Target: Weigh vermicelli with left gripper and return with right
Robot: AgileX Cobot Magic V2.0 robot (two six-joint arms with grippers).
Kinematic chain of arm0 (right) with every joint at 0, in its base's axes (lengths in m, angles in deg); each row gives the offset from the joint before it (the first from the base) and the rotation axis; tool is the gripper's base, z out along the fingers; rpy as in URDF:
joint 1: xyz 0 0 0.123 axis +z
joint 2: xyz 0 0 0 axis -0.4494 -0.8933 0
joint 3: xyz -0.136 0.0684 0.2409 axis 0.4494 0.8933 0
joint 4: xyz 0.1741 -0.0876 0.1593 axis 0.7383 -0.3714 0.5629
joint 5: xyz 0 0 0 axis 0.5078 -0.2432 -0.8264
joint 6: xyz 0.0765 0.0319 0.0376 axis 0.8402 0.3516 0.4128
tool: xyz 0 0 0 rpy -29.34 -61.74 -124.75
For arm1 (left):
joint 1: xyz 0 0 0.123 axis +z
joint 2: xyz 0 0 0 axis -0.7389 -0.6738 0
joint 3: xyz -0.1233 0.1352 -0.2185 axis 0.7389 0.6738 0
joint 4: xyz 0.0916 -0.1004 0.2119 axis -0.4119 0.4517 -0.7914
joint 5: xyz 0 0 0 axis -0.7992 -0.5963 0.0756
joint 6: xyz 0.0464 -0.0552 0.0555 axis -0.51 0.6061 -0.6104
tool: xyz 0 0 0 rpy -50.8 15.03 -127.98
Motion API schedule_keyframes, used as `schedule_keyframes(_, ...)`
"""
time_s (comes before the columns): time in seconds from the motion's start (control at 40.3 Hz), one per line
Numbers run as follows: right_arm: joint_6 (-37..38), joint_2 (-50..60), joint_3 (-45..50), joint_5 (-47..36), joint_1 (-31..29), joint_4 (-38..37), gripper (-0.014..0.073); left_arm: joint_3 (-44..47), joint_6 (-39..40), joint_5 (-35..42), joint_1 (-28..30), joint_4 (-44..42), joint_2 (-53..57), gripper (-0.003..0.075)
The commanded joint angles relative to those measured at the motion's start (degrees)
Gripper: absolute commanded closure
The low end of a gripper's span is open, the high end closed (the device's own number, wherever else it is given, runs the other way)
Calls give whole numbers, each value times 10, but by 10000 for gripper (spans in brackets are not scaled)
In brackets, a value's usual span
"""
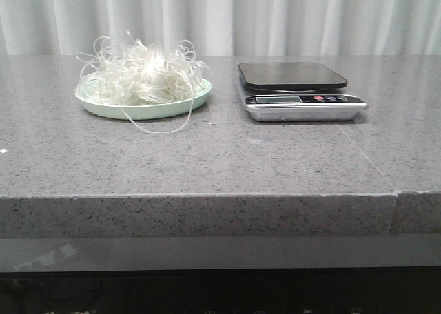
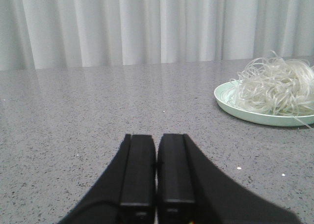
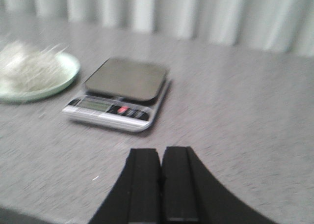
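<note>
While the vermicelli (image 1: 141,76) sits in a loose pile on the green plate (image 1: 103,108), the scale (image 1: 296,91) stands just beside the plate, on the right, and its dark top has nothing on it. The left gripper (image 2: 156,182) is squeezed together and holds nothing. The right gripper (image 3: 162,182) is pressed together too, with nothing in it. The noodles lie ahead of the left gripper and off toward the scale side, so the left arm looks nearer to them. The scale lies ahead of the right gripper. This could be before the weighing, or after the noodles went back.
</note>
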State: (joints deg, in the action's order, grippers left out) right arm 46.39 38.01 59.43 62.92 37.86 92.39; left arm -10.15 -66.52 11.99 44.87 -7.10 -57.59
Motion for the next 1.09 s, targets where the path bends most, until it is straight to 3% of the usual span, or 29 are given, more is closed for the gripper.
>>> schedule_keyframes(0.0, -1, 39, 45, -139, -35, -4, 459, 20, 5, 46, 1, 4, 13, 564)
schedule_keyframes(0.124, 0, 87, 120, -200, -75, -4, 459, 20, 5, 46, 1, 4, 13, 564)
schedule_keyframes(0.248, 0, 114, 163, -210, -102, -4, 459, 20, 5, 46, 1, 4, 13, 564)
schedule_keyframes(0.471, 2, 135, 211, -249, -104, -4, 459, 20, 5, 46, 1, 4, 13, 564)
schedule_keyframes(1.067, 12, 135, 211, -244, -104, -4, 459, 20, 5, 46, 1, 4, 13, 564)
